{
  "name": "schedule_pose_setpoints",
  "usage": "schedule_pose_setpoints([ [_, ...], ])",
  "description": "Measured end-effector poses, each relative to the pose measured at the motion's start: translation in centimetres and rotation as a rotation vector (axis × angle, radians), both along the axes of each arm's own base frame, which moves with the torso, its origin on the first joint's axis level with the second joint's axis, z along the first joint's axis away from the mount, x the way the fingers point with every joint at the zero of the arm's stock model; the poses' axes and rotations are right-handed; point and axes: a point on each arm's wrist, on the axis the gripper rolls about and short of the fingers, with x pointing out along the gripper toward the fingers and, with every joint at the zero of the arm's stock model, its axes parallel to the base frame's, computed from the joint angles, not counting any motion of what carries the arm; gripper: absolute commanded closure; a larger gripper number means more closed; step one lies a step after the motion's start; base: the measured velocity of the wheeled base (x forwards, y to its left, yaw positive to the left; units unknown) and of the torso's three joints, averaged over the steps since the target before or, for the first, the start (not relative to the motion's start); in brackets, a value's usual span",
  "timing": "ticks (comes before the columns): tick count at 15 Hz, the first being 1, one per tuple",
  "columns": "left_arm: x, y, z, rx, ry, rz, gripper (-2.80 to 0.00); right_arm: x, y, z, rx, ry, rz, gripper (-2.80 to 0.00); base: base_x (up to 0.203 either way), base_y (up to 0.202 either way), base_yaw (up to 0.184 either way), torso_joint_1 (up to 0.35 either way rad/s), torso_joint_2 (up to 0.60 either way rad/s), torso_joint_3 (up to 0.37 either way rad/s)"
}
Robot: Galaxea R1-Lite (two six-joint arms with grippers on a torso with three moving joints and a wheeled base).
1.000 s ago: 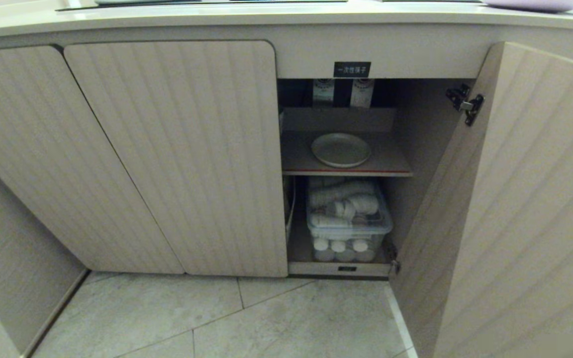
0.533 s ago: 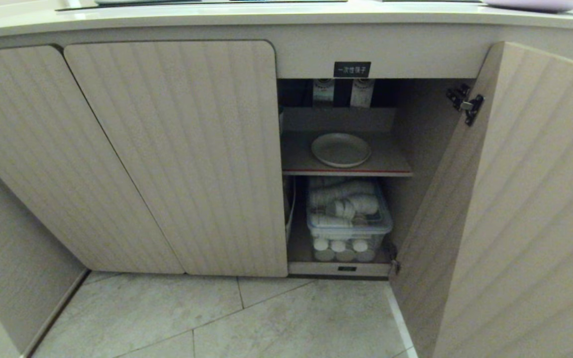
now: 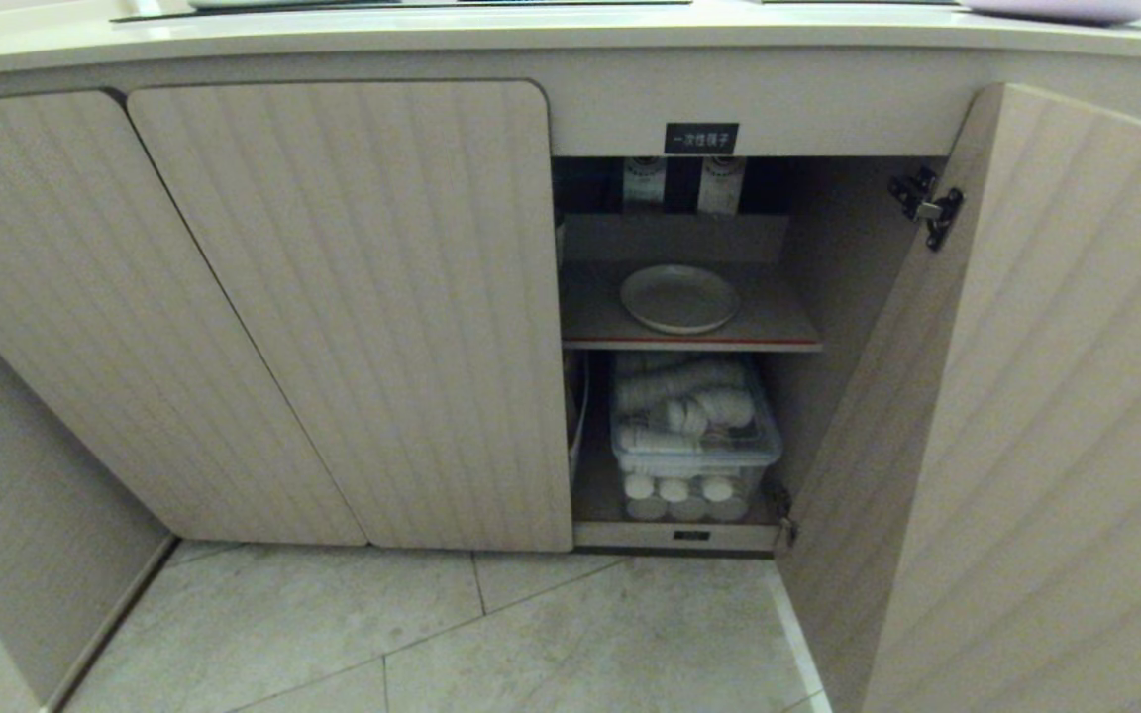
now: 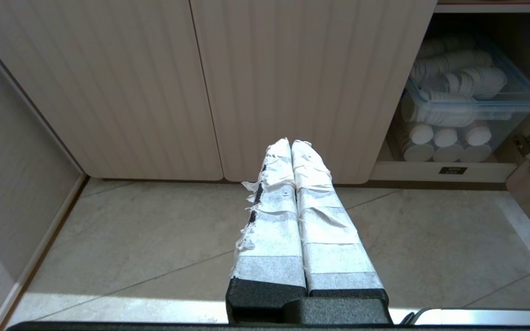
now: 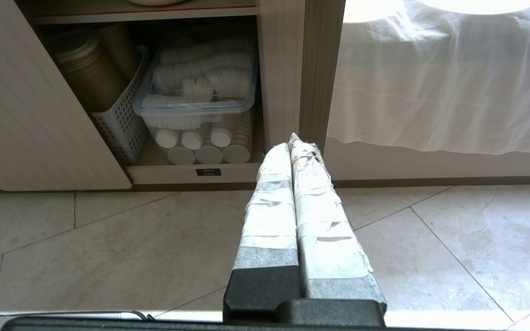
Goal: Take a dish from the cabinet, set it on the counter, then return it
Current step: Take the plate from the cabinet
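The cabinet point(image 3: 1046, 396) stands with its ribbed door swung open to the right. The dish point(image 3: 679, 298) lies flat on the inner shelf point(image 3: 590, 322), alone, behind the red-striped front edge. Below it sits a clear lidded bin point(image 3: 694, 441) of white cups. The counter point(image 3: 531, 30) runs along the top, far above the shelf. The left gripper point(image 4: 291, 143) and the right gripper point(image 5: 296, 140) both hang low over the tiled floor point(image 3: 531, 634), taped fingers pressed together, holding nothing, well apart from the dish.

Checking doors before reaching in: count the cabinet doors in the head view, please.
3: two shut doors at left, one door swung open at right. More may lie outside the view.
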Motion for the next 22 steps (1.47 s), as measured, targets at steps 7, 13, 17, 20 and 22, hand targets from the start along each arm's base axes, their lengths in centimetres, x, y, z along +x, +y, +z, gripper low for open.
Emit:
schedule_pose_setpoints([
  [7,0.0,0.0,0.0,0.0,0.0,0.0,0.0,0.0,0.0,-0.01,0.0,0.001,0.0,0.0,0.001,0.091,0.002,0.003,0.0,0.001],
  [13,0.0,0.0,0.0,0.001,0.0,0.0,0.0,0.0,0.0,0.0,0.001,0.0,0.0,0.0,0.0,0.196,-0.002,0.001,0.0,0.003],
  [17,0.0,0.0,0.0,0.001,0.0,0.0,0.0,0.0,0.0,-0.01,0.0,0.0,0.0,0.0,0.0,0.18,-0.002,-0.001,0.0,0.002],
  [20,0.0,0.0,0.0,0.001,0.0,0.0,0.0,0.0,0.0,0.0,0.0,0.0,0.0,0.0,0.0,0.028,0.0,0.0,0.0,0.0],
  [22,0.0,0.0,-0.01,0.001,0.001,0.0,0.0,0.0,0.0,0.0,0.0,0.0,0.001,0.0,0.0,0.0,0.0,0.0,0.0,0.0],
])
